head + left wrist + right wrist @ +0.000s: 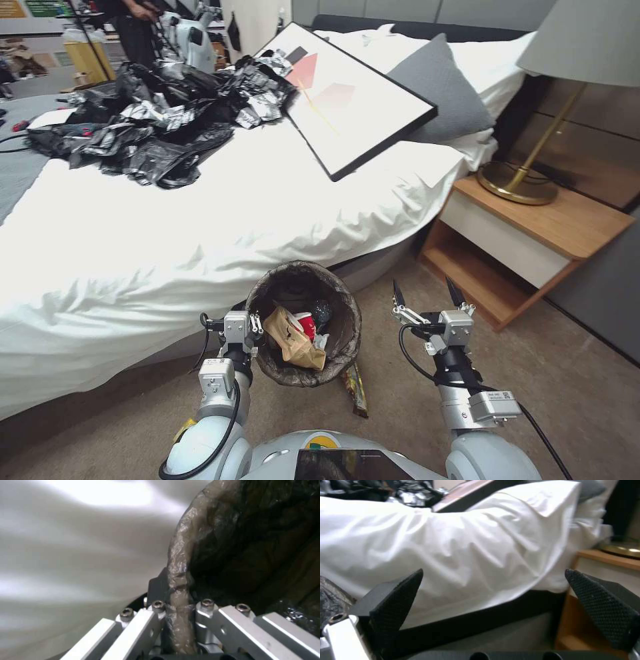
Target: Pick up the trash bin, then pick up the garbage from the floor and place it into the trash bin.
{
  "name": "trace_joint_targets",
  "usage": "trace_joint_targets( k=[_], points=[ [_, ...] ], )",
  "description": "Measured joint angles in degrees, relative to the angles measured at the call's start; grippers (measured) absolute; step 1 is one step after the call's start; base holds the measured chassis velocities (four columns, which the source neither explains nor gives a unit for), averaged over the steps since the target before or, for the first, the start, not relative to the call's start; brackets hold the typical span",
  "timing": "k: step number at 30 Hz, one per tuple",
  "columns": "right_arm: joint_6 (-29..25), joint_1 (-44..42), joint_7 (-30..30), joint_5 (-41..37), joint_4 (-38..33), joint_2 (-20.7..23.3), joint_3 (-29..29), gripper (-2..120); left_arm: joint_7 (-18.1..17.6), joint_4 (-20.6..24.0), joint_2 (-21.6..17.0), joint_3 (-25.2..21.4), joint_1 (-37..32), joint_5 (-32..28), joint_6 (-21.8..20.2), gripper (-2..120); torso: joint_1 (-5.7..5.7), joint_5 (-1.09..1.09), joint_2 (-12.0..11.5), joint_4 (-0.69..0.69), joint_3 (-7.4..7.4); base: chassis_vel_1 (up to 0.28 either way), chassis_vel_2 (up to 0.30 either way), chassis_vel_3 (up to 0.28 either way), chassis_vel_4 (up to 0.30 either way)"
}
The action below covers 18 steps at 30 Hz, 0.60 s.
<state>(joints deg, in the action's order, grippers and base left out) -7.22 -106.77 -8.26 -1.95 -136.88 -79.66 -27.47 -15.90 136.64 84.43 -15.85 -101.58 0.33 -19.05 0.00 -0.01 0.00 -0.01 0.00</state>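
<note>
Two end effectors appear ahead of the robot, beside a bed (167, 247) with white sheets. Left end effector (256, 325): closed on the liner-wrapped rim of the trash bin (303, 323), which it holds at its left edge just in front of the bed's side; in the left wrist view the left end effector's fingers (156, 590) pinch the brown liner fold (178, 580) between them. Inside the bin lie a brown paper bag (293, 340), a red-and-white packet (307, 325) and other small scraps. Right end effector (428, 293): jaws spread wide and empty, held to the right of the bin at about the bin's height; the right wrist view shows its two dark textured fingertips (400, 600) well apart. One piece of garbage, a long wrapper (355, 390), lies on the carpeted floor (573, 387) just beside and partly under the bin's near right edge, its long axis running roughly away from the robot. Judged from this layout, the wrapper sits between the two arms, below and to the left of the free right end effector, the nearer unloaded one. Open carpet extends to the right; the bedside cabinet (527, 240) bounds that room farther right, and the bin overhangs the wrapper's far end.
</note>
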Motion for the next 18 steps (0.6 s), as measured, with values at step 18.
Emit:
trace_joint_targets(
  k=[18],
  points=[
    [-0.2, 2.4, 1.7, -0.1, 1.2, 1.1, -1.2, 100, 0.1, 0.0, 0.0, -0.1, 0.0, -0.1, -0.1, 3, 0.00, 0.00, 0.0, 0.04, 0.00, 0.118, 0.119, 0.113, 0.115]
  ],
)
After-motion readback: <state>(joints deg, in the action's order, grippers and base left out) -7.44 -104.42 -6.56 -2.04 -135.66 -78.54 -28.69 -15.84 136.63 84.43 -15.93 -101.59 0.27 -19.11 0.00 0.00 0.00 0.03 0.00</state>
